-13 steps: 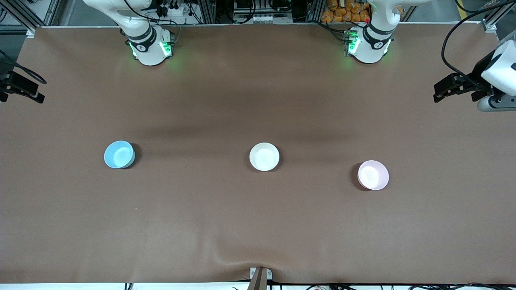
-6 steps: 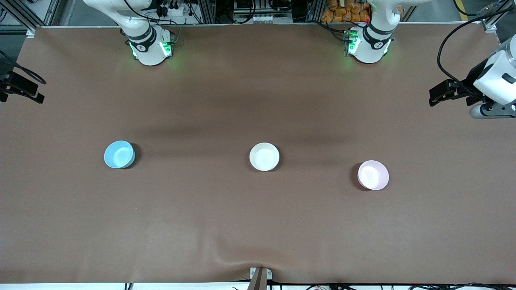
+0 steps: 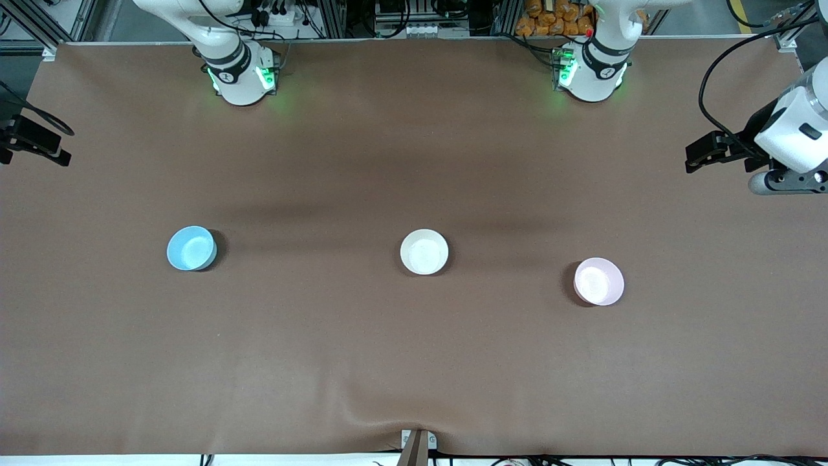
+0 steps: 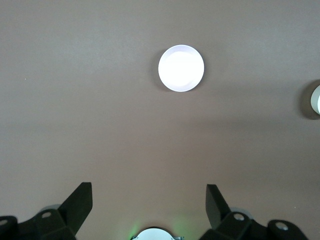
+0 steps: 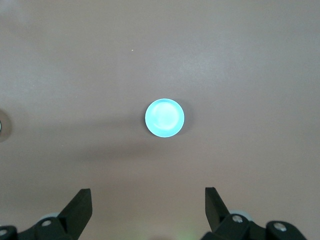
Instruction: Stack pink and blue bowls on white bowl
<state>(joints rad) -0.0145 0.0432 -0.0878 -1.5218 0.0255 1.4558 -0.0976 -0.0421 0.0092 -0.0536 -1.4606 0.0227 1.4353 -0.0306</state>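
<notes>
The white bowl (image 3: 424, 252) sits at the middle of the brown table. The blue bowl (image 3: 191, 248) sits toward the right arm's end and shows in the right wrist view (image 5: 164, 117). The pink bowl (image 3: 599, 281) sits toward the left arm's end, a little nearer the front camera, and shows in the left wrist view (image 4: 181, 68). All three bowls stand apart and are empty. My left gripper (image 3: 704, 154) (image 4: 148, 192) is open and empty, high over the left arm's end. My right gripper (image 3: 35, 139) (image 5: 148, 197) is open and empty, high over the right arm's end.
The brown cloth (image 3: 414, 362) covers the whole table and has a small wrinkle at its near edge (image 3: 362, 414). The white bowl's rim shows at the edge of the left wrist view (image 4: 315, 100). The arm bases (image 3: 242, 74) (image 3: 592, 71) stand along the table's edge.
My left gripper has shifted a little inward over the table and lower in the front view. The right arm and the three bowls have not moved.
</notes>
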